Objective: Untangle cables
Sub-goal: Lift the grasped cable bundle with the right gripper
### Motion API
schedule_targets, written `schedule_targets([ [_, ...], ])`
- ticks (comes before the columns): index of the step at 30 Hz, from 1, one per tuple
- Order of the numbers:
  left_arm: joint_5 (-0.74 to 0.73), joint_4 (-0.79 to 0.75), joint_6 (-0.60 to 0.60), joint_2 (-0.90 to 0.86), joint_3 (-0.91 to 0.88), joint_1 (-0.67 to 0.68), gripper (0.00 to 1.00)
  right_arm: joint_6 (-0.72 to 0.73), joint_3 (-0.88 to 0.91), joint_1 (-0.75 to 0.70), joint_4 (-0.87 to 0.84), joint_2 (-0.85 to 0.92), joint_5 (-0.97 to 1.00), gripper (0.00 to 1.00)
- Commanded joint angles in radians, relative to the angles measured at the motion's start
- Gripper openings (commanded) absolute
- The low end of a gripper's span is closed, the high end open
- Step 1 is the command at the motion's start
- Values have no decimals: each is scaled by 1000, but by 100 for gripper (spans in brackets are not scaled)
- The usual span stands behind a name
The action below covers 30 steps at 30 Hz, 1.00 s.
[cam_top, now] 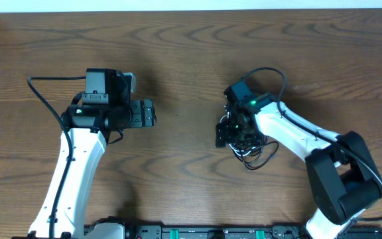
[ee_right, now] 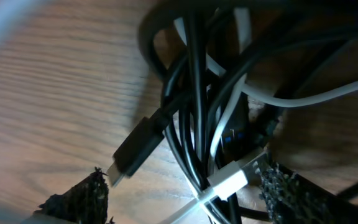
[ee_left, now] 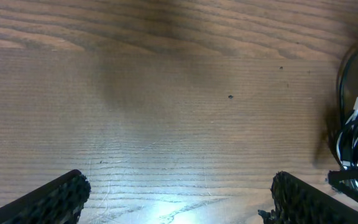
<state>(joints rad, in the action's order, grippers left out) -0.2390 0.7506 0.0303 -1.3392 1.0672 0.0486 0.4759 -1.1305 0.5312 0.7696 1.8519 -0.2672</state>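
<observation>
Closest, the right gripper [ee_right: 179, 196] straddles the cables [ee_right: 194, 124], a knot of black cords and one white on the table [ee_right: 55, 93], jaws apart and not pinching. They look light, limp and slick; a plug end should give the firmest hold. Farther off, the left gripper [ee_left: 179, 193] gapes wide, empty

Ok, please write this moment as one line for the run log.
cables: tangled heap, black and white | left gripper: open, over table, apart from cables | right gripper: open, straddling cables
</observation>
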Motion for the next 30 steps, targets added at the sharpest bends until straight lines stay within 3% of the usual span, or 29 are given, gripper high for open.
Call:
schedule_targets([
  [1,-11,-1,13,-6,21,0,94,37,-14,5,0,11,26,73],
  [4,-11,-1,13,-6,21,0,94,36,-14,5,0,11,26,60],
  [8,-11,-1,13,-6,21,0,94,36,-14,5,-18,11,26,20],
  [11,-11,-1,13,-6,21,0,94,36,-14,5,-29,11,27,3],
  [20,-11,-1,13,-6,21,0,94,31,-18,-3,-29,6,-30,1],
  [30,-11,-1,13,-6,21,0,94,-179,-100,-130,-39,-138,-477,1],
])
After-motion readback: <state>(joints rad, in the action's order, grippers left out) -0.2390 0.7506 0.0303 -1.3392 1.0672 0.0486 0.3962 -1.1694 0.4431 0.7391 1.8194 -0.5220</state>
